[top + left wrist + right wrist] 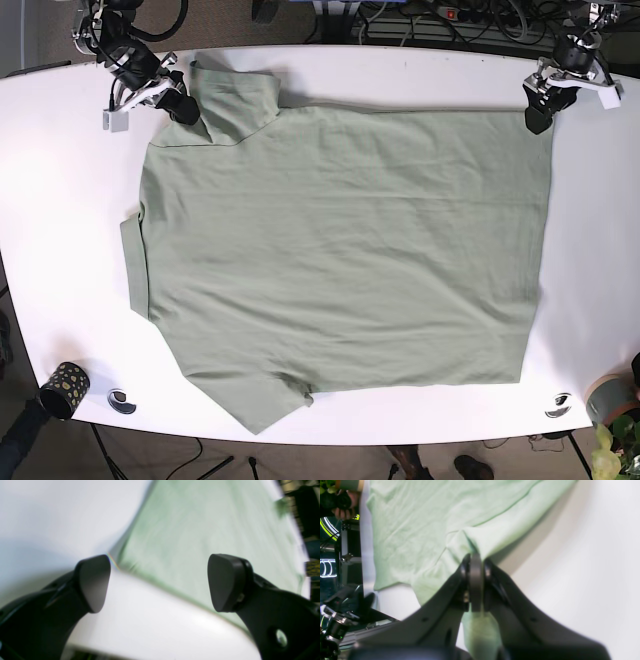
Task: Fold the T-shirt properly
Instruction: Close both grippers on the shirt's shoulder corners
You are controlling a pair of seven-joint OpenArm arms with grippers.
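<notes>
T-shirt lies spread flat on the white table, filling most of the top, hem toward the table's right edge, sleeves toward its left. Right gripper is clamped tight on the upper sleeve, fabric pinched between its closed pads and bunching into a small peak, with a tail of cloth hanging through below; in the base view that sleeve sits near the table's far left corner and looks slightly lifted and folded over onto the body, likely the start of a sleeve fold inward. Left gripper is spread wide and holds nothing, hovering over the table's far right corner just off the shirt's hem corner, probably lining up to grab it. Cloth is pale green, thin soft knit, matte, with light wrinkles across the chest and a visible seam line by the pinch. Lower sleeve lies flat near the table's near edge, untouched. Table is smooth, glossy white with rounded corners. Left wrist view is motion-blurred, so the hem detail there is unclear. A small dark speckled cup sits at the table's near left corner, well apart from the shirt.
</notes>
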